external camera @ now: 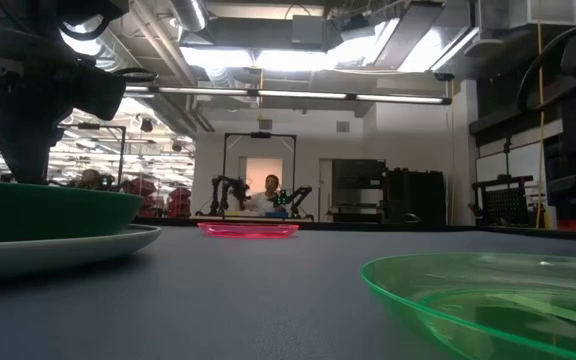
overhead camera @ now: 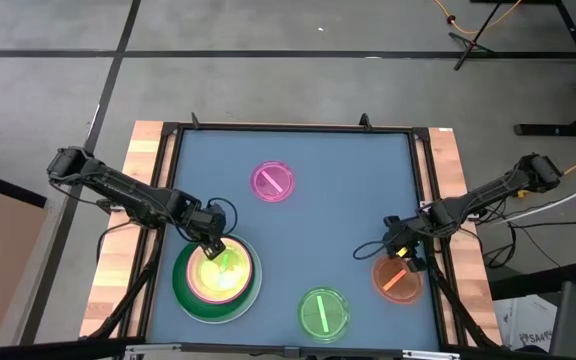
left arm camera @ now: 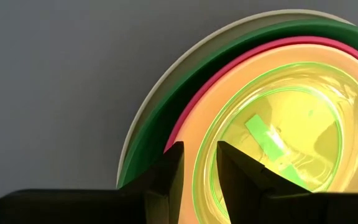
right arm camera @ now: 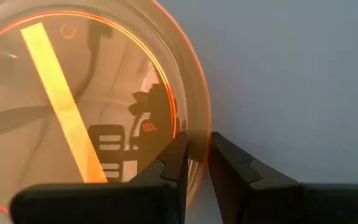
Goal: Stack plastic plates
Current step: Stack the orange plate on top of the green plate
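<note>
A stack of plastic plates [overhead camera: 218,280] sits near the table's front left. From the bottom it is a pale plate [left arm camera: 143,118], a dark green one [left arm camera: 166,106], a magenta one [left arm camera: 188,115] and a cream one [left arm camera: 229,93], with a small translucent yellow plate [left arm camera: 278,112] on top. My left gripper [left arm camera: 201,174] is open above the stack's far rim, its fingers on either side of the small yellow plate's rim. A small orange plate [overhead camera: 398,282] lies flat at the front right, and my right gripper [overhead camera: 405,260] is closing on its rim. My right gripper is closing on the orange plate's rim [right arm camera: 199,134] on the plate's far side. One finger [right arm camera: 174,163] is over the inside of the plate and the other [right arm camera: 232,165] is outside it. The fingers slant down from above. The plate lies flat on the table.
A small pink plate [overhead camera: 273,182] lies at the table's middle far side. A small translucent green plate [overhead camera: 323,312] lies by the near edge, between the stack and the orange plate. A black frame [overhead camera: 293,128] borders the blue-grey tabletop.
</note>
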`<state>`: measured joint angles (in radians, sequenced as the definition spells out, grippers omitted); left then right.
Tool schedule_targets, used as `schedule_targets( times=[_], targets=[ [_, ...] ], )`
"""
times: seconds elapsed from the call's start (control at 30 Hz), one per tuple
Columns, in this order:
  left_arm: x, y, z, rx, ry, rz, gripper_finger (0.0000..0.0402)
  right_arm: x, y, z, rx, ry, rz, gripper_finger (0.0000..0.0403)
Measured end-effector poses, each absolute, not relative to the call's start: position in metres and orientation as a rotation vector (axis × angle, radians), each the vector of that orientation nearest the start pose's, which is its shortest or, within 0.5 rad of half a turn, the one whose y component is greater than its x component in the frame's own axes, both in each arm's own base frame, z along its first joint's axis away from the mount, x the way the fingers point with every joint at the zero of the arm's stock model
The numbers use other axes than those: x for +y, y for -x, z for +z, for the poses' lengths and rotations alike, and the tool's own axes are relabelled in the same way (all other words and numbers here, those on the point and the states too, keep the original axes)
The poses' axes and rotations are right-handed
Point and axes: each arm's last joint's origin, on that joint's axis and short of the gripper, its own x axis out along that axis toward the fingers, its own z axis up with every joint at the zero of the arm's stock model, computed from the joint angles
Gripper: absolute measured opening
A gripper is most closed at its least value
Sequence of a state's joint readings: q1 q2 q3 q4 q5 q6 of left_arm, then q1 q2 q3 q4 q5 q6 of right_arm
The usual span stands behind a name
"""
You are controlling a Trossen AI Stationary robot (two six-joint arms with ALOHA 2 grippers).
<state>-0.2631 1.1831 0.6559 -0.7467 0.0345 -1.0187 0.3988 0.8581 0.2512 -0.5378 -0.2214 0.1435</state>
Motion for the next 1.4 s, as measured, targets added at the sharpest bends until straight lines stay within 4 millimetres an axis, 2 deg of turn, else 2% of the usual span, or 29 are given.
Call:
schedule_targets(
  times=[0.23, 0.7, 1.0, 1.2, 1.4],
  targets=[
    [-0.050, -0.184, 0.184, 1.265, 0.724, 0.406, 0.0088, 0.054, -0.111, 0.126, 1.185, -0.017, 0.468, 0.0006],
    [-0.052, -0.191, 0.187, 1.196, 0.751, 0.360, 0.0088, 0.054, -0.112, 0.126, 1.165, -0.012, 0.476, 0.0002],
    [-0.054, -0.198, 0.190, 1.124, 0.778, 0.313, 0.0088, 0.058, -0.122, 0.131, 1.033, -0.011, 0.497, 0.0000],
    [-0.056, -0.205, 0.194, 1.051, 0.803, 0.268, 0.0089, 0.058, -0.128, 0.135, 0.955, 0.014, 0.444, 0.0000],
    [-0.057, -0.217, 0.203, 0.878, 0.817, 0.248, 0.0089, 0.057, -0.135, 0.140, 0.852, 0.054, 0.333, 0.0000]
  ],
)
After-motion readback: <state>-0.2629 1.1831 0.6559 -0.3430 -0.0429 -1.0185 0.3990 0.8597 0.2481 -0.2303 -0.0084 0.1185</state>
